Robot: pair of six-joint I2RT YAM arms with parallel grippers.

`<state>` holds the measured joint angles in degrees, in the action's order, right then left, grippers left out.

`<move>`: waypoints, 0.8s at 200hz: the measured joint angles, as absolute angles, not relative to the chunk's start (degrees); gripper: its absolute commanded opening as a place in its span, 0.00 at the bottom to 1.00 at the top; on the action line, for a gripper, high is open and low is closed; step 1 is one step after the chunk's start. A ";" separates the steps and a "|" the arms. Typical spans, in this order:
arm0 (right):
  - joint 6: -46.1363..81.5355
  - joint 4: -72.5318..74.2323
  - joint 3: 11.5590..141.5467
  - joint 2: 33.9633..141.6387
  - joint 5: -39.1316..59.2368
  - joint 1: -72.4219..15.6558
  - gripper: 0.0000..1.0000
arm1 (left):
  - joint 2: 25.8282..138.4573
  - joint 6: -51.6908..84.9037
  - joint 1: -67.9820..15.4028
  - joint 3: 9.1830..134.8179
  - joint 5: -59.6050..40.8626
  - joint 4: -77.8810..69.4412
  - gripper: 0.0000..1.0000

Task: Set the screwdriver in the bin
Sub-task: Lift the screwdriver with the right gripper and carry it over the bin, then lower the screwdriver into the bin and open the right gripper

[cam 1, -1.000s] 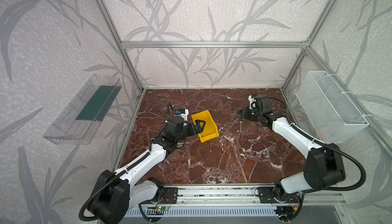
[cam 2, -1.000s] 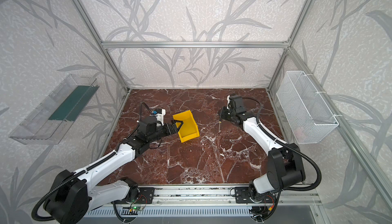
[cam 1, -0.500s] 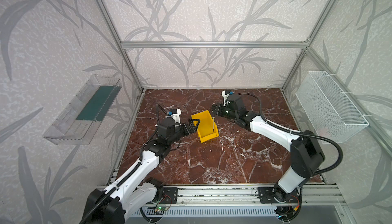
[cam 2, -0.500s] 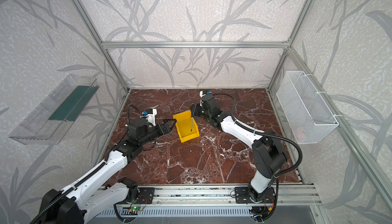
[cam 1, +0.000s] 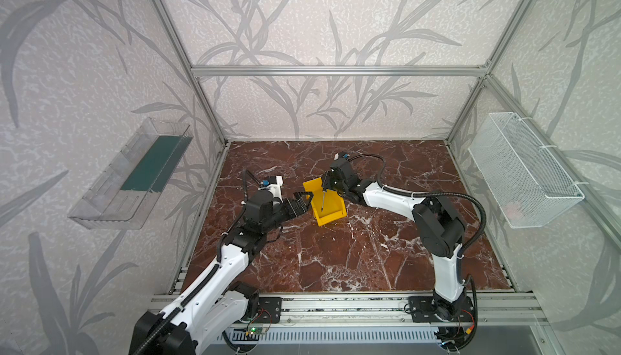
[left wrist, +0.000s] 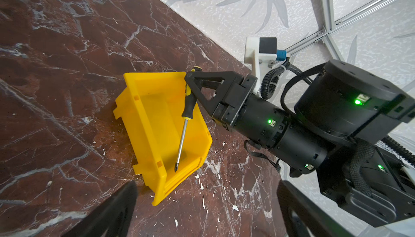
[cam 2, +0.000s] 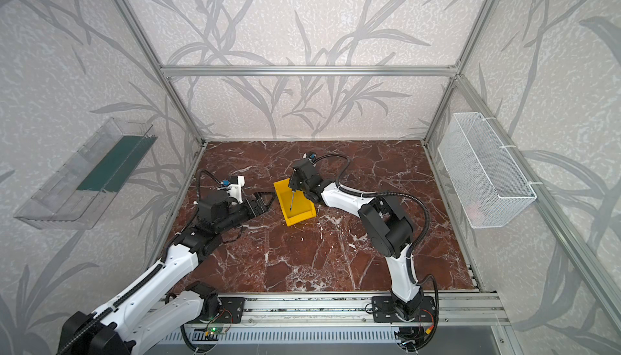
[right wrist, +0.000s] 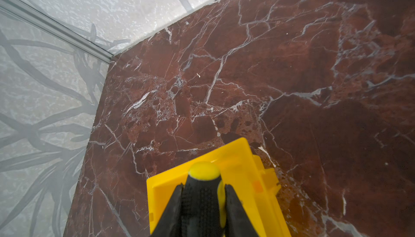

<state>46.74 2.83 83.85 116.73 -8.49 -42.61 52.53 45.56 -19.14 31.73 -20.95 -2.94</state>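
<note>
The yellow bin (cam 1: 331, 213) (cam 2: 300, 217) (left wrist: 152, 117) sits left of the table's middle in both top views. My right gripper (cam 1: 325, 182) (cam 2: 294, 182) (left wrist: 189, 78) (right wrist: 203, 202) hovers over the bin's back end, shut on the black-and-yellow handle of the screwdriver (left wrist: 187, 103) (right wrist: 203, 188). The silver shaft (cam 1: 322, 200) (cam 2: 291, 200) hangs down inside the bin, with its tip near the low front lip. I cannot tell if the tip touches. My left gripper (cam 1: 303, 199) (cam 2: 263, 200) (left wrist: 206, 213) is open, empty, just left of the bin.
A clear tray with a green bottom (cam 1: 134, 178) hangs on the left wall. On the right wall hangs a white wire basket (cam 1: 524, 171). The red marble table (cam 1: 353, 252) is ringed by aluminium frame posts, and both arms meet at the bin.
My right gripper has carried the screwdriver leftward from the table's right part to above the bin. The left gripper has drawn back a little from the bin's side.
</note>
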 measured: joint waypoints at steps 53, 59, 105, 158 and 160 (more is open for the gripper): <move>46.59 1.54 85.34 118.78 -11.60 -43.64 0.26 | 52.21 45.43 -17.91 29.80 -22.17 -1.98 0.99; 46.59 1.41 85.34 119.15 -11.64 -43.68 0.26 | 52.21 45.41 -17.87 29.80 -22.24 -1.89 0.99; 46.50 -0.32 85.32 120.99 -11.99 -44.18 0.31 | 52.21 45.17 -17.54 29.56 -22.63 -2.20 0.99; 46.48 -0.69 85.32 120.99 -11.94 -44.97 0.43 | 52.21 45.19 -17.45 28.99 -22.65 -2.13 0.99; 46.48 -0.73 85.32 120.99 -11.94 -45.01 0.43 | 52.18 45.19 -17.45 28.99 -22.68 -2.13 0.99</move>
<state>46.48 -0.73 85.32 120.99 -11.94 -45.01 52.18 45.19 -17.45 28.99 -22.68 -2.13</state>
